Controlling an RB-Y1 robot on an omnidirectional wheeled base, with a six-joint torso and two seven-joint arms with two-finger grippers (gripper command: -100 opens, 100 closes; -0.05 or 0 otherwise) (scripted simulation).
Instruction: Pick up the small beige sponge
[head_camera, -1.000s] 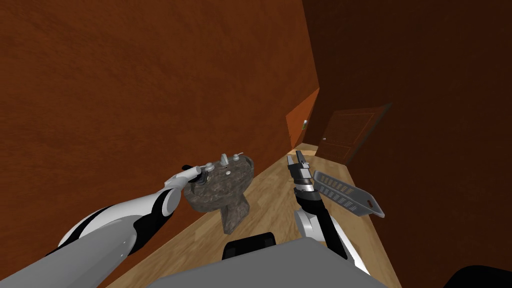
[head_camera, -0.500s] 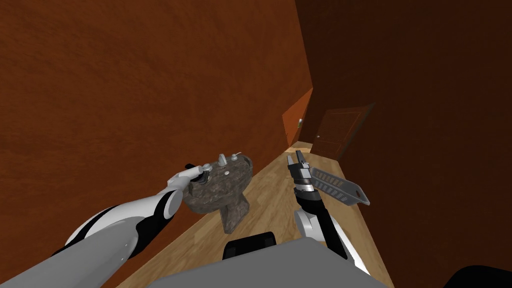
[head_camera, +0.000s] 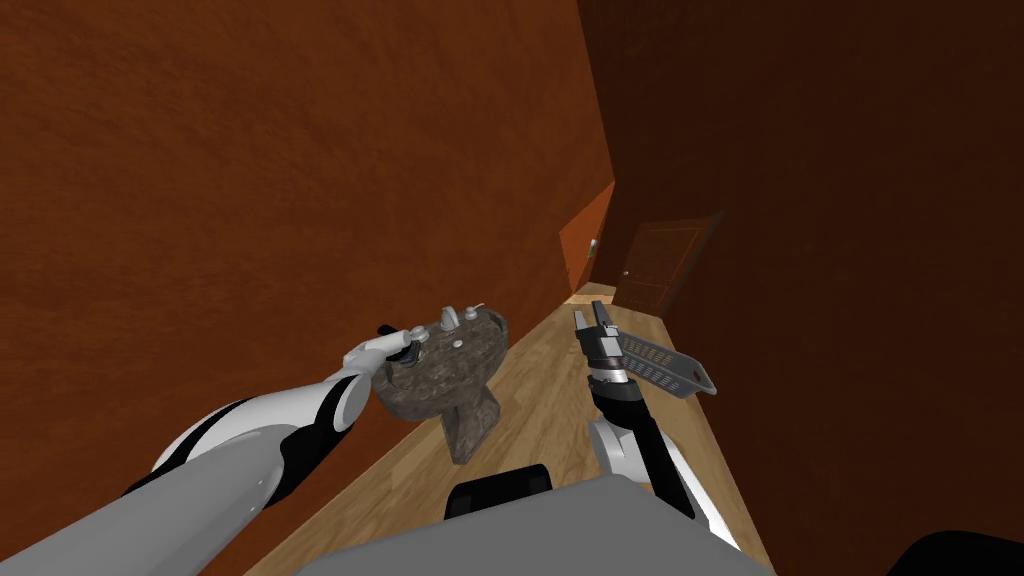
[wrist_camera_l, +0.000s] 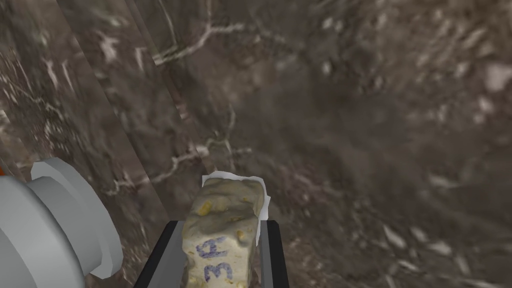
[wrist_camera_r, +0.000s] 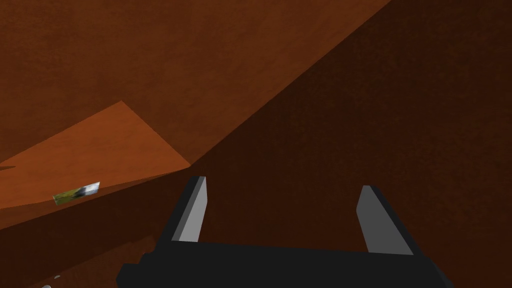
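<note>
In the left wrist view a small beige sponge (wrist_camera_l: 225, 235), lumpy with blue marks on it, sits between my left gripper's (wrist_camera_l: 220, 250) fingers, which press its sides just above the dark mottled stone basin (wrist_camera_l: 350, 125). A grey tap part (wrist_camera_l: 55, 225) lies beside it. From the head camera my left gripper (head_camera: 408, 350) is over the rim of the stone pedestal sink (head_camera: 445, 380). My right gripper (head_camera: 590, 322) is raised over the floor to the right of the sink, and its fingers (wrist_camera_r: 192, 210) stand wide apart with nothing between them.
The sink stands against a red-brown wall (head_camera: 250, 200). A grey perforated basket (head_camera: 665, 365) lies on the wooden floor (head_camera: 520, 420) just right of my right arm. A brown door (head_camera: 655, 265) closes the far end of the narrow room.
The whole head view has shifted, so I have turned a little; the door and basket slid left. My left gripper stays at the sink rim and the right arm holds its pose.
</note>
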